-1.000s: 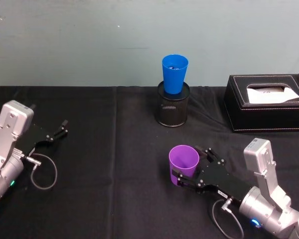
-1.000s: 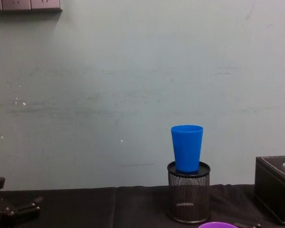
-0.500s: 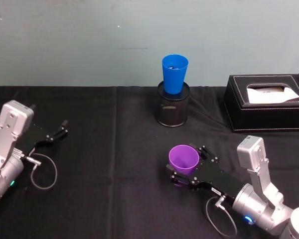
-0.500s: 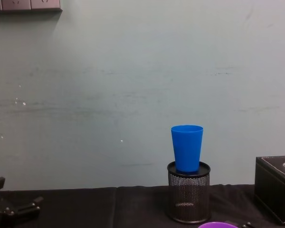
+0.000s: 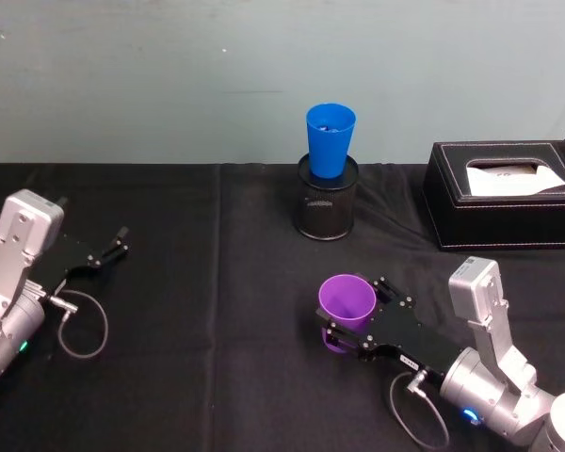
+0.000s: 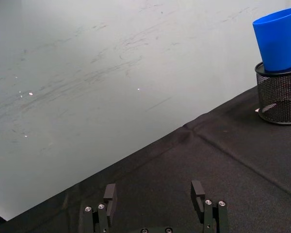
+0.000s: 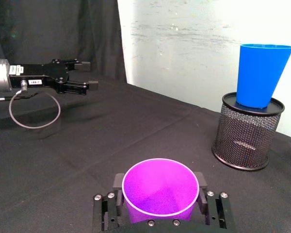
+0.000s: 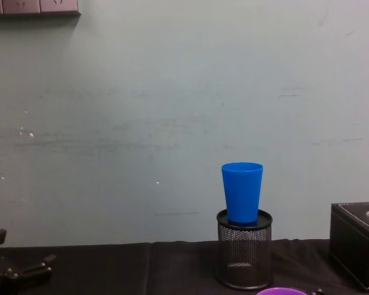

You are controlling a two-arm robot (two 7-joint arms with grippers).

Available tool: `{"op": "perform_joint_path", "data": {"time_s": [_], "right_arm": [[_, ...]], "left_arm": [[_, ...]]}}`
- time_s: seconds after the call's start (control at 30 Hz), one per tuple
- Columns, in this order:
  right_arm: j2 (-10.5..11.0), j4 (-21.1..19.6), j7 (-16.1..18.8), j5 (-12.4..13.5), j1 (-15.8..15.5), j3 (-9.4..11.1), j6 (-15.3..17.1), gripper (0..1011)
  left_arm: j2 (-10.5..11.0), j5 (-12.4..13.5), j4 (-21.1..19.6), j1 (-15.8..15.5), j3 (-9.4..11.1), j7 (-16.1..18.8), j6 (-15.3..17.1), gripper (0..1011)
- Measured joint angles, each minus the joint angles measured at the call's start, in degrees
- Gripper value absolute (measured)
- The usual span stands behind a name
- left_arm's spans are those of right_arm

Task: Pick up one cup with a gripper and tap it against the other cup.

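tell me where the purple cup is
In the head view, right of centre, the purple cup is between the right gripper's closing fingers, nearer the robot than the blue cup on the mesh holder.

Black-clothed surface [image 5: 217, 311], wire-mesh pen holder [image 5: 326, 212] standing far centre, black tissue box [image 5: 504, 198] far right.

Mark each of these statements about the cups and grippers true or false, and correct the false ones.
1. The blue cup stands on the black mesh holder. True.
2. The purple cup touches the blue cup. False: they are apart, the purple cup nearer the robot.
3. The right gripper is closing on the purple cup. True.
4. The left gripper holds a cup. False: it is open and holds nothing, at the table's left.
5. The tissue box lies left of the mesh holder. False: right.
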Motion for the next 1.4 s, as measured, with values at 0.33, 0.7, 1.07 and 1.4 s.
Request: {"op": "perform_joint_path", "data": {"time_s": [0.33,0.7,1.07,1.4], "right_arm": [[0.07,-0.07,-0.09,0.09,-0.05,-0.06,-0.01,767],[1.48,-6.65,-1.52,-0.65,-2.64,2.02,2.17,733],[4.21,-18.07,-1.53,2.67,-3.15,4.98,12.56,733],[5.72,-22.26,-1.88,5.44,-1.6,5.52,17.5,734]], "left_arm": [[0.0,0.0,0.0,0.0,0.0,0.0,0.0,1000],[0.0,0.0,0.0,0.0,0.0,0.0,0.0,1000],[0.0,0.0,0.0,0.0,0.0,0.0,0.0,1000],[0.0,0.0,0.0,0.0,0.0,0.0,0.0,1000]]}}
